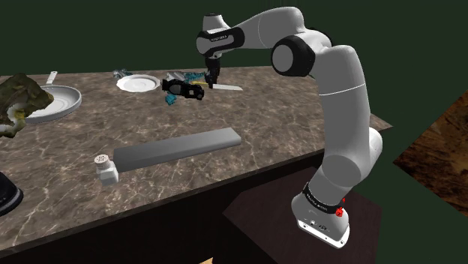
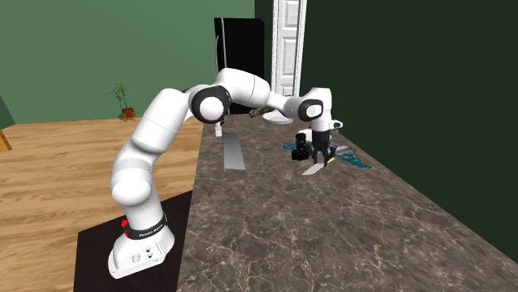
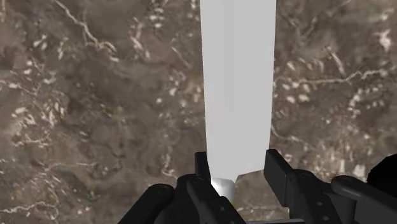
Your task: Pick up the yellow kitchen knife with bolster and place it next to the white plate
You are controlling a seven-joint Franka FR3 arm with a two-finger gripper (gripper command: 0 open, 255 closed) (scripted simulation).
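A white robot arm (image 1: 330,97) reaches over a dark marbled counter (image 1: 262,127) and points its black pincer (image 1: 213,79) straight down at a knife (image 1: 227,87). The knife lies directly below the pincer, and its pale blade stretches away from the pincer along the counter.

In the wrist view the pincer (image 3: 238,162) is parted and straddles the knife (image 3: 238,83) at the spot where the wide blade narrows to a small rounded bolster. One finger (image 3: 202,168) sits right beside the bolster. Between the bolster and the other finger (image 3: 280,173) a strip of counter shows, so the pincer is not clamped on the knife. The handle end is tucked under the pincer's body.

In the shoulder view a black object with teal parts (image 1: 184,88) sits just beside the pincer. Past that object, farther from the pincer, rests the white plate (image 1: 139,82), apart from the knife. A pale pan (image 1: 58,101) lies farther off again in the same direction. A long grey slab (image 1: 177,148) lies flat well apart from the pincer, toward the counter's near edge, and a small white shaker (image 1: 105,168) stands at the end of the slab farthest from the pincer.

In the second exterior view the pincer (image 2: 320,158) stands over the rear end of the knife (image 2: 314,169). The black object (image 2: 300,151) is close at its side, and the grey slab (image 2: 233,151) lies farther off toward the arm's stand.
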